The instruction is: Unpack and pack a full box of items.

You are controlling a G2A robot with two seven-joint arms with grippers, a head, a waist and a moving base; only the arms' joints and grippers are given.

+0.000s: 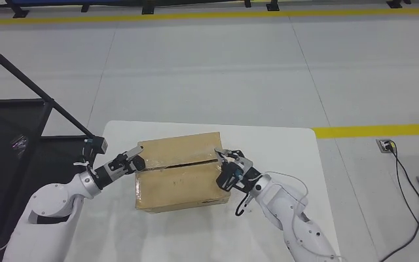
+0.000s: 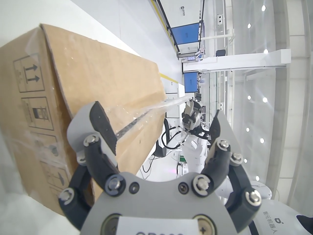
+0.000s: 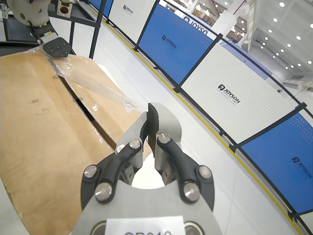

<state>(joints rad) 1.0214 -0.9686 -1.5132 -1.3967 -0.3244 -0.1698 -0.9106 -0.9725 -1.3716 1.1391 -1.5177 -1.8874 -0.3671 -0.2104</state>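
Note:
A brown cardboard box stands on the white table, its top flaps closed along a middle seam. My right gripper is at the seam's right end, shut on a strip of clear tape that lifts off the seam. The tape stretches along the seam back toward the left end. My left gripper is open at the seam's left end, one pad resting on the box top by the seam, the other finger in the air. From the right wrist, the left gripper stands over the tape's far end.
A black metal frame stands off the table's left side. Bare table lies to the right of the box and behind it. Blue and white fence panels line the floor beyond.

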